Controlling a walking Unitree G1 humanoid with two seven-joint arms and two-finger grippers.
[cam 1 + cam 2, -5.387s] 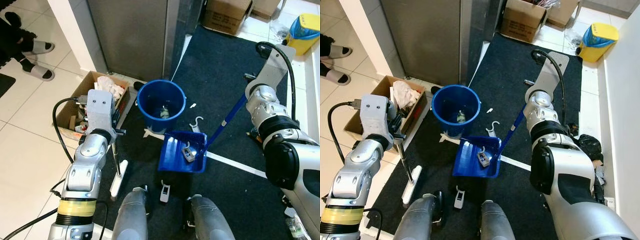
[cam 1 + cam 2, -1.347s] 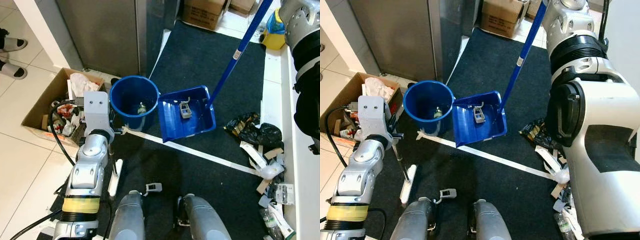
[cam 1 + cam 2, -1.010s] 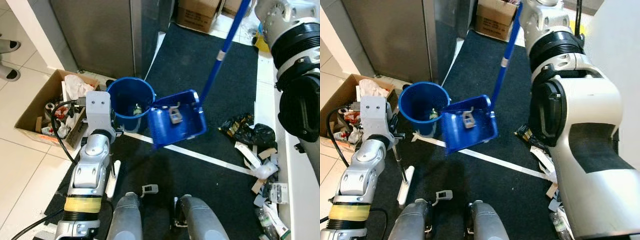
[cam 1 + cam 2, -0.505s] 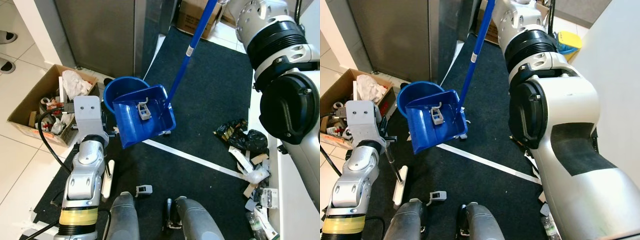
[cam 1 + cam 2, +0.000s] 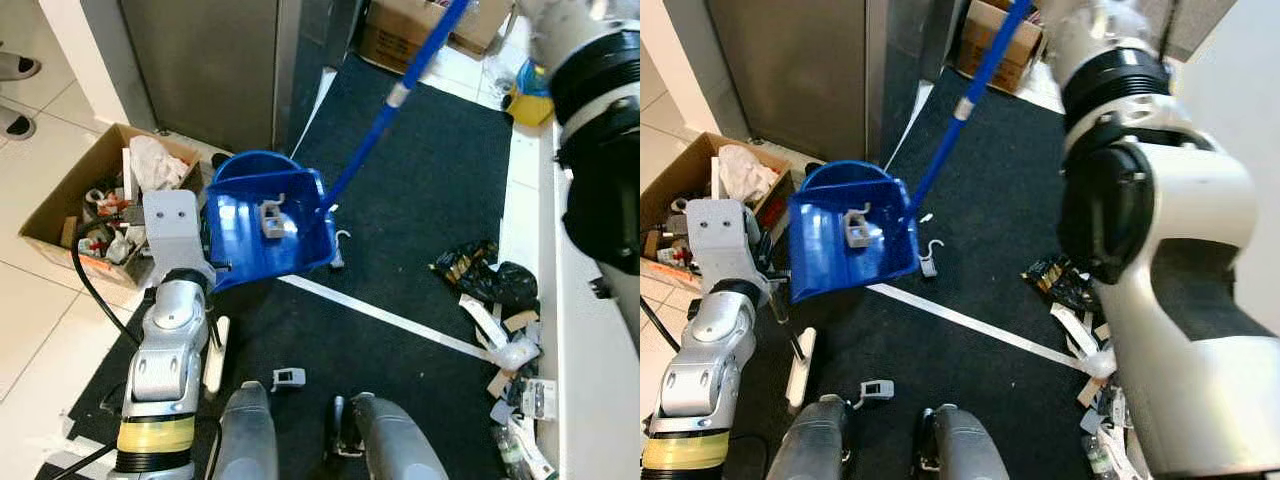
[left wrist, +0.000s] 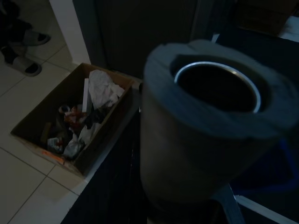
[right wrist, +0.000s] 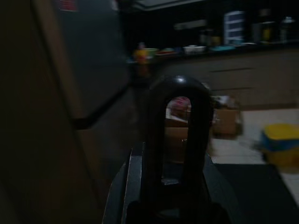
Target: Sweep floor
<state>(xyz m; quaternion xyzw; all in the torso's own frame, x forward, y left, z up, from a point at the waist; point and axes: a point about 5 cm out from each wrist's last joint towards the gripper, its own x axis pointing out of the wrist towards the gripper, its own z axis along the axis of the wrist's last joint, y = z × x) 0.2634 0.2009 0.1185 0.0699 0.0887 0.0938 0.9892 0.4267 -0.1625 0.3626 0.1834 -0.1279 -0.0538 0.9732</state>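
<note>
The right arm (image 5: 1140, 200) reaches up and across, carrying the long blue handle (image 5: 385, 110) of the dustpan (image 5: 265, 230); its gripper is out of sight at the top, so whether the fingers are spread or pressed together cannot be told. In the right wrist view a dark loop-shaped handle end (image 7: 180, 135) stands close before the lens. The dustpan hangs in the air, tilted, right over the blue bucket (image 5: 250, 165), covering most of its mouth. Inside the pan sits a small grey clip-like piece (image 5: 270, 218). What lies in the bucket is hidden by the pan.

Over on the left, the left arm (image 5: 170, 320) is low beside the pan, holding the thin stick of a broom whose white head (image 5: 214, 355) rests on the dark mat (image 5: 420, 230); its fingers are hidden behind the wrist block, so their state cannot be told.

Beside the bucket, an open cardboard box (image 5: 60, 205) holds a crumpled white cloth (image 5: 152, 160) and mixed scraps. On the mat: a white hook (image 5: 342, 238), a grey clip (image 5: 288, 378), a white tape line (image 5: 400, 320). Along the right wall, a black bag (image 5: 490, 280) and scattered paper rubbish (image 5: 515, 350).
</note>
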